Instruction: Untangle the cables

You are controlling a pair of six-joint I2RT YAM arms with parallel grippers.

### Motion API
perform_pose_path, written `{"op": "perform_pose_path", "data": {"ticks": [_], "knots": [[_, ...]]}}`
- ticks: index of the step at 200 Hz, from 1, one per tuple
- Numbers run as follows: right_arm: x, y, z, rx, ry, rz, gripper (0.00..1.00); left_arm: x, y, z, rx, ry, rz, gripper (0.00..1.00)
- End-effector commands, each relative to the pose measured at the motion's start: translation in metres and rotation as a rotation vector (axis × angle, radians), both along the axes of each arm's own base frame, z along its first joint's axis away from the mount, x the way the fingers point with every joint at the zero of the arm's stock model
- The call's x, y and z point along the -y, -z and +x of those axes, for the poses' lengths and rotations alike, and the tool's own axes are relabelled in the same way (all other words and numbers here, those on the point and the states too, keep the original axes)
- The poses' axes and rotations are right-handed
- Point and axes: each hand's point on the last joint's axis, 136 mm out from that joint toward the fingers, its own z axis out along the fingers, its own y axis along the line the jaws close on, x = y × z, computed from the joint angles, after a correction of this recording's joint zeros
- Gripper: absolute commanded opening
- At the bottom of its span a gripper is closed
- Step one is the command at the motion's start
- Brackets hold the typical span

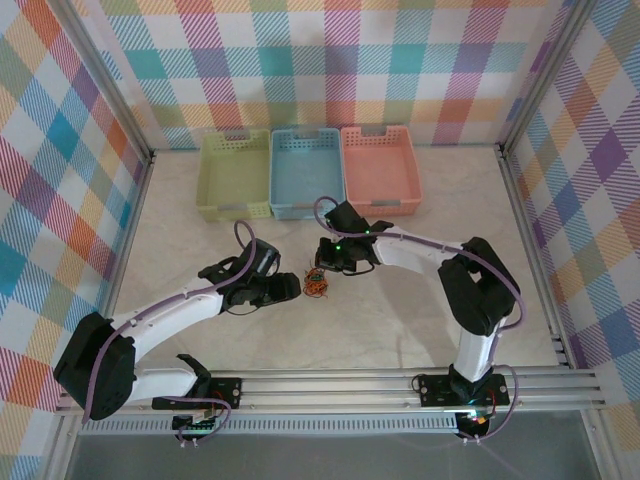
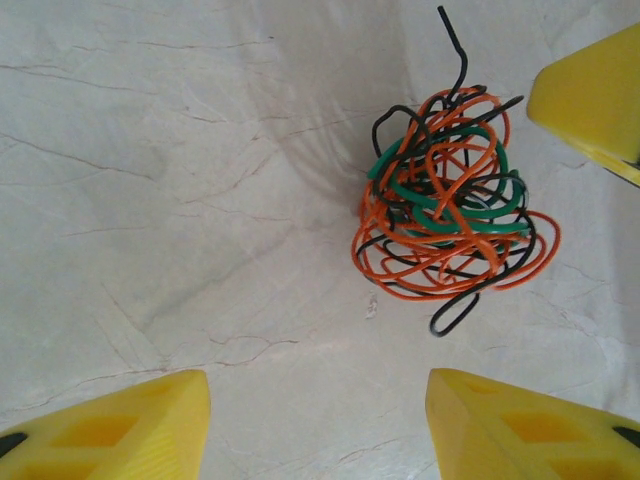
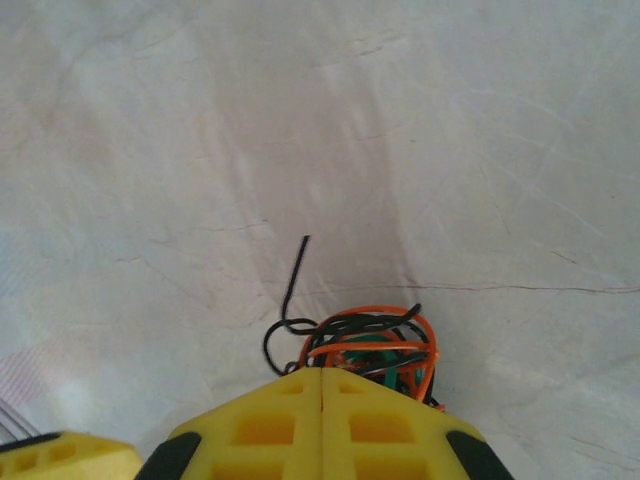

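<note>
Left gripper agape, right gripper closed

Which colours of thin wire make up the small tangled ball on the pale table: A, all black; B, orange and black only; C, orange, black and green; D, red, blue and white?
C: in the left wrist view the tangled ball of thin wires holds orange loops, black strands and green loops.

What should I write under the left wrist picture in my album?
Open left hand faces a knotted ball of orange, green and black cables on the pale table.
</note>
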Motion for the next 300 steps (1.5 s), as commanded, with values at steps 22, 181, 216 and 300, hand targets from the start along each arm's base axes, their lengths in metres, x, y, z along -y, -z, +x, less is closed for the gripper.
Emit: {"op": "perform_pose_path", "data": {"ticks": [22, 181, 216, 300], "knots": [[0.007, -0.036, -0.003, 0.175, -0.131, 0.037, 0.01, 0.018, -0.009, 0.001, 0.006, 0.033, -0.120, 0.60], [0.012, -0.001, -0.049, -0.147, -0.128, 0.115, 0.29, 0.042, -0.001, 0.034, -0.032, -0.005, -0.120, 0.55], [0.018, 0.007, -0.048, -0.144, -0.111, 0.072, 0.28, 0.041, 0.006, 0.037, -0.040, -0.013, -0.101, 0.51], [0.019, 0.012, -0.040, -0.130, -0.110, 0.032, 0.19, 0.046, 0.014, 0.041, -0.062, -0.013, -0.097, 0.45]]}}
